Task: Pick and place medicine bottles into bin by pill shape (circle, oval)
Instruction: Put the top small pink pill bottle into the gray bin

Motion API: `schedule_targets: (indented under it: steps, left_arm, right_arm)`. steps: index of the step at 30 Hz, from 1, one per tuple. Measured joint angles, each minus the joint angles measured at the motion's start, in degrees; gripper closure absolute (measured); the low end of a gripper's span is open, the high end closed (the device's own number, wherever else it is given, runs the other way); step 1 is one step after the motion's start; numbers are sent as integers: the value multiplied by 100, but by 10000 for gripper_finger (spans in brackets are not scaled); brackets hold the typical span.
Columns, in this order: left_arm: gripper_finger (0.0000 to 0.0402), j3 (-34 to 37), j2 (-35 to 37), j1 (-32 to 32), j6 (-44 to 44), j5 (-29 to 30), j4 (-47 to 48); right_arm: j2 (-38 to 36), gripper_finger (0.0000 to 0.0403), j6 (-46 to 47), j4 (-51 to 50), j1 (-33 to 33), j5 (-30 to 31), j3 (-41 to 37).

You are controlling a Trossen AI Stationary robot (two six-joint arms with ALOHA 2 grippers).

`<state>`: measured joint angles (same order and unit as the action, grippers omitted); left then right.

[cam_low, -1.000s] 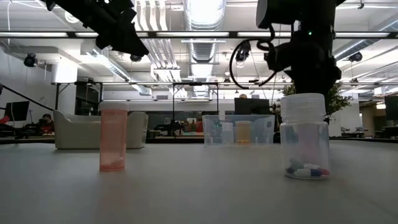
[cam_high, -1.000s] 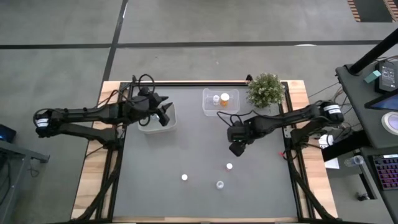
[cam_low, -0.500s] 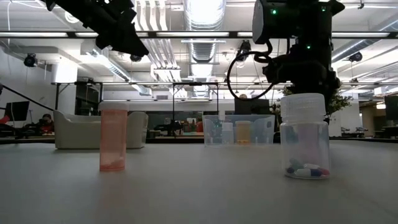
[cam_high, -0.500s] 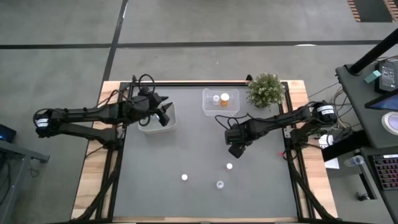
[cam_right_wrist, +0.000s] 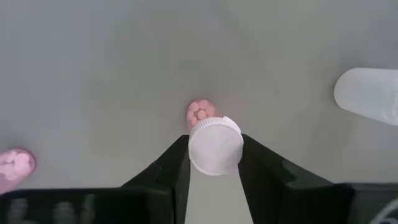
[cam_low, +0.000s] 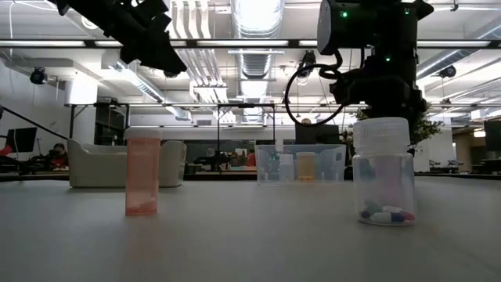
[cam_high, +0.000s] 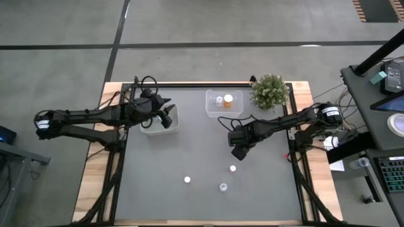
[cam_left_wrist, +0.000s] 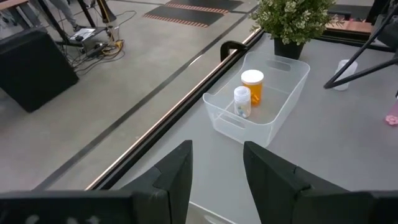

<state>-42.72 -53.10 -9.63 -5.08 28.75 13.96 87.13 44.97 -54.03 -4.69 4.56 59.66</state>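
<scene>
A grey concrete floor [cam_high: 208,22] crossed by dark seams surrounds the table. Beyond it, the low view shows an open hall with white ceiling ducts [cam_low: 254,19] and strip lights.

Overhead looks straight down; low looks level across the table [cam_low: 250,235]; wrists close.

The gray table [cam_high: 189,145] is bare in its middle; three small bottles [cam_high: 233,168] stand toward six o'clock.
</scene>
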Motion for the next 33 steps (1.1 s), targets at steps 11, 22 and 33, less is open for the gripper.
schedule_targets:
  steps: [11,22,33]
  left_arm:
    - [274,111,-15,240,-54,-53,-256]
    - [274,136,-10,769,-210,-74,-359]
    - [274,136,1,1052,-206,-126,-592]
  right_arm:
    - [-201,287,-707,1116,-7,-10,-4]
    - [-486,285,-3082,4545,-16,-11,-103]
    - [-461,284,-5171,8155,-179,-479,-666]
